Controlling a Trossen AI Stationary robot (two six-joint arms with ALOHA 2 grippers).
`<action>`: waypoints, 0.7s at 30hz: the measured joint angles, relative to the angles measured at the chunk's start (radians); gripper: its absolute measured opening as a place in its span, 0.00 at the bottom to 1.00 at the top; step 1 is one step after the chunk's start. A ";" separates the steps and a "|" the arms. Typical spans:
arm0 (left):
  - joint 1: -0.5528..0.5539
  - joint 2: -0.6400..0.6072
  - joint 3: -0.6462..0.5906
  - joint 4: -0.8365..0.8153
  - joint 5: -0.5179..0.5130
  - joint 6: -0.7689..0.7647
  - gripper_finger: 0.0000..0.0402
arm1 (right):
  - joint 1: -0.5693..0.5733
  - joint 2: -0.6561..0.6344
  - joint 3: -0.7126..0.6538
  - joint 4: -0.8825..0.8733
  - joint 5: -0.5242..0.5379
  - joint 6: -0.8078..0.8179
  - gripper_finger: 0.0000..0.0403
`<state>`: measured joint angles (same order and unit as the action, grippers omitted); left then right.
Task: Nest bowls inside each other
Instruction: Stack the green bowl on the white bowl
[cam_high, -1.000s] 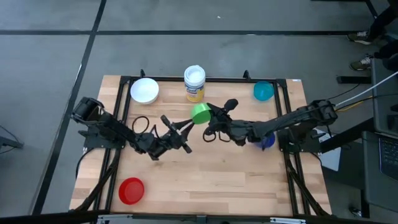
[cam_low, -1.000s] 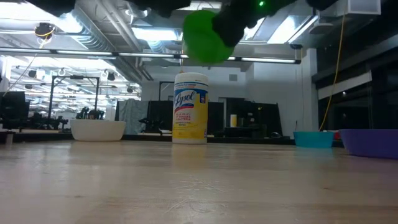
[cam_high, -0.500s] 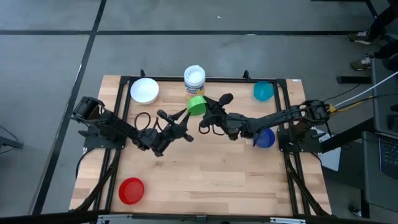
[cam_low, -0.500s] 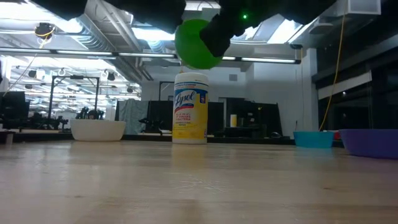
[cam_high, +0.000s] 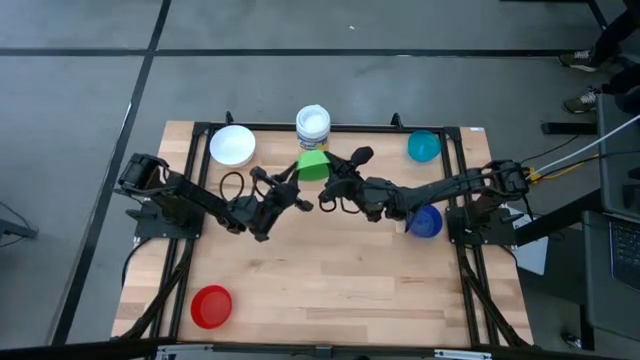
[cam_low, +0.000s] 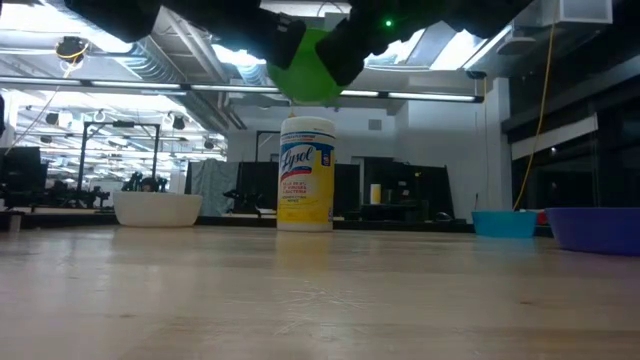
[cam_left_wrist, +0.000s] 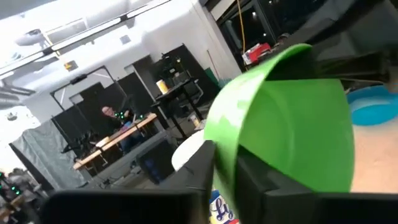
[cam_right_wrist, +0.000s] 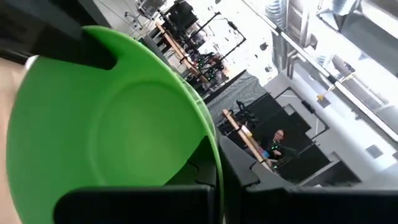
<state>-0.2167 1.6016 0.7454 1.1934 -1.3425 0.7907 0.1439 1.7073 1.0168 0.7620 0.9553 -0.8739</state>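
The green bowl (cam_high: 313, 166) hangs on its side in the air, just in front of the white-lidded jar (cam_high: 313, 125). Both grippers are shut on its rim: my left gripper (cam_high: 296, 181) from the left, my right gripper (cam_high: 328, 184) from the right. The bowl's hollow faces the near side and its outer wall faces the far side. The white bowl (cam_high: 232, 145), teal bowl (cam_high: 424, 147), dark blue bowl (cam_high: 426, 221) and red bowl (cam_high: 211, 306) sit on their bases on the table. My left gripper pinches the green bowl's rim (cam_left_wrist: 217, 149), one finger (cam_left_wrist: 189, 174) on the hollow side and one (cam_left_wrist: 264, 183) on the outer wall. The fingers reach in level from the table's left. The bowl is tipped on edge, clear of the table. My right gripper pinches the rim (cam_right_wrist: 212, 144) on the opposite side, one finger (cam_right_wrist: 198, 163) inside the hollow and one (cam_right_wrist: 244, 169) outside. The fingers come level from the table's right. The bowl hangs in the air between the two grippers.
The jar (cam_low: 305, 172) stands upright at the far middle, right behind and below the held bowl. A black frame (cam_high: 200, 130) runs along the table's sides. The wooden top (cam_high: 340, 270) lies bare in the middle and near part.
My right gripper has carried the green bowl toward the far edge and a little to the left. My left gripper has swung toward the far edge, turned toward the bowl and shut on its rim. The bowl stays clear of the table.
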 joint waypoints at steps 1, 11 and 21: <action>0.000 0.000 0.000 0.003 0.005 -0.007 0.04 | 0.003 0.000 0.000 0.000 0.007 0.003 0.00; 0.030 -0.001 0.006 -0.001 -0.031 0.030 0.01 | 0.041 -0.012 0.033 -0.025 -0.304 0.102 0.26; 0.229 -0.124 -0.095 0.013 -0.110 0.231 0.01 | 0.147 -0.061 0.145 -0.309 -0.212 0.146 0.47</action>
<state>0.0120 1.4772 0.6499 1.2060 -1.4523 1.0217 0.2905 1.6460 1.1618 0.4532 0.7429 -0.7277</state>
